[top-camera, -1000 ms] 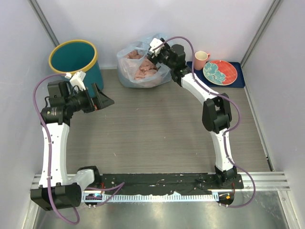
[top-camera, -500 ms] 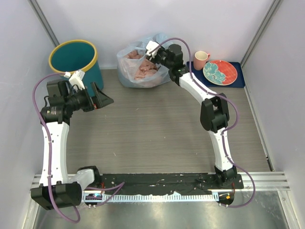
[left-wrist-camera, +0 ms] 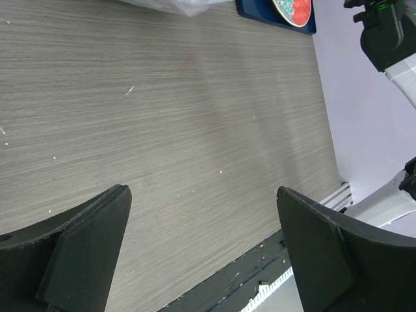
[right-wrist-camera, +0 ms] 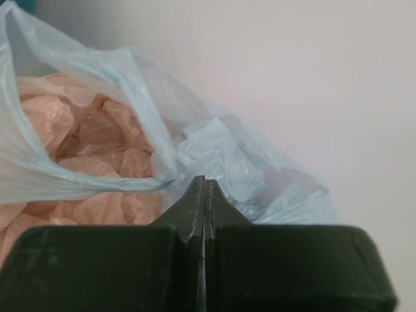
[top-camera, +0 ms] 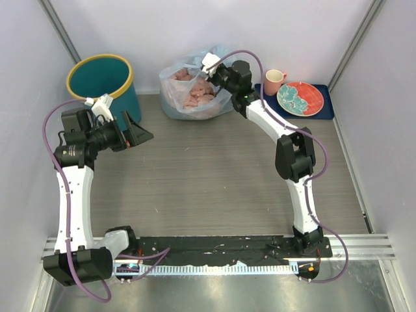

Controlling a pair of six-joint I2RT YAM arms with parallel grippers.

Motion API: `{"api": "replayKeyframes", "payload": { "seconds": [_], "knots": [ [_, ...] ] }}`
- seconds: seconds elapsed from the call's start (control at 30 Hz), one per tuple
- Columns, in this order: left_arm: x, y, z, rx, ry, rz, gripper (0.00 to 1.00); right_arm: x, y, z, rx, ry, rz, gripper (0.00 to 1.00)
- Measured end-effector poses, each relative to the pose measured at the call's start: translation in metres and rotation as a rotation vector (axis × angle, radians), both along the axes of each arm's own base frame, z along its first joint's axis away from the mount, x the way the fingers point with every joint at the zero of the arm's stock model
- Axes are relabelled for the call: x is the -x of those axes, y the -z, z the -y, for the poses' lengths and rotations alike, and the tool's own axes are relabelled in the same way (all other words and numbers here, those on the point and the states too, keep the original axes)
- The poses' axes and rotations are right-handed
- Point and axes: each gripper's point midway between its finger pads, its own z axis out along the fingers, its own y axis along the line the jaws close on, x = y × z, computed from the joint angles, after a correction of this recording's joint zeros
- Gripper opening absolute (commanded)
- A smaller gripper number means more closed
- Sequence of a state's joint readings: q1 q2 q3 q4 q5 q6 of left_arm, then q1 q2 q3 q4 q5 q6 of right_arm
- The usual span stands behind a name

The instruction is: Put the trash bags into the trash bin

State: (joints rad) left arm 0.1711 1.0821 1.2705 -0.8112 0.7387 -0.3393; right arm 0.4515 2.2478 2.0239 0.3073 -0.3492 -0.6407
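Your right gripper point(right-wrist-camera: 205, 185) is fully shut and appears to pinch only a thin fold of the trash bag point(top-camera: 185, 96) at its light-blue rim, so on the lift the film may slip out or tear under the pink wads inside. The bag sits slumped against the back wall, mouth up, long axis running left-right, with the trash bin point(top-camera: 99, 57) upright near its left; being broader than the bin's mouth, it could snag the rim or tip the bin. Your left gripper point(left-wrist-camera: 201, 195) hangs wide open and empty beside the bin.
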Motion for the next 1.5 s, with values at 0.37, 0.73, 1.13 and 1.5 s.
{"api": "replayKeyframes", "payload": {
  "seconds": [0.37, 0.73, 1.13, 1.5],
  "knots": [
    [-0.006, 0.007, -0.002, 0.055, -0.015, -0.035, 1.0, 0.003, -0.089, 0.041, -0.24, 0.048, 0.041, 0.01],
    [-0.009, 0.009, -0.002, 0.089, -0.024, -0.048, 1.0, 0.026, -0.189, 0.049, -0.448, 0.012, 0.124, 0.01],
    [-0.013, 0.004, -0.001, 0.107, -0.02, -0.025, 1.0, 0.052, -0.225, 0.05, -0.55, -0.039, 0.118, 0.01],
    [-0.005, -0.012, 0.004, 0.031, 0.08, 0.111, 1.0, 0.176, -0.274, 0.089, -0.57, -0.105, 0.086, 0.01]
  ]
}}
